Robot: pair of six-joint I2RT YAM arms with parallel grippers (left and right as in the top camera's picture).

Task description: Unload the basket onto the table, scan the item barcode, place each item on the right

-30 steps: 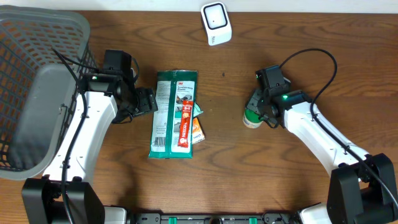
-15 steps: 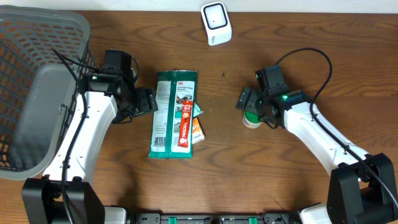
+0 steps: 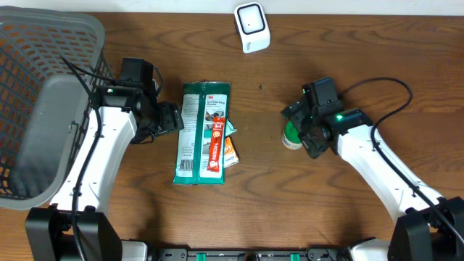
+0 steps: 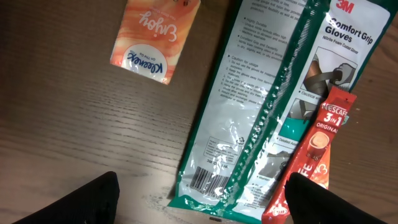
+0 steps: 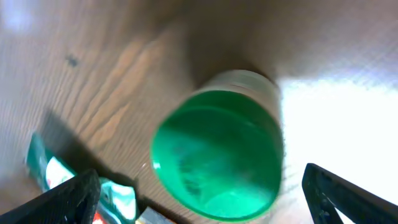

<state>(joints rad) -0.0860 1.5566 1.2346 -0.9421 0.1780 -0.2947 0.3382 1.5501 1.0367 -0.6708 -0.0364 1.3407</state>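
Observation:
A small bottle with a green cap [image 3: 291,136] stands on the table right of centre. My right gripper [image 3: 301,129] hovers open right beside it; in the right wrist view the green cap [image 5: 217,155] fills the space between the spread fingers without touching them. A white scanner [image 3: 251,27] sits at the table's far edge. A green glove package [image 3: 199,134] lies at centre with a red coffee stick [image 3: 215,145] on it and an orange tissue pack [image 3: 230,150] beside it. My left gripper [image 3: 171,116] is open at the package's left edge; the package's barcode [image 4: 205,180] shows between its fingers.
A grey mesh basket [image 3: 43,109] takes up the left side of the table. The right arm's cable [image 3: 377,87] loops over the wood behind the right gripper. Bare wood lies between the scanner and the items.
My right gripper has opened off the green-capped bottle and swung slightly back to the right; the bottle stays standing. The left arm and the package have not moved.

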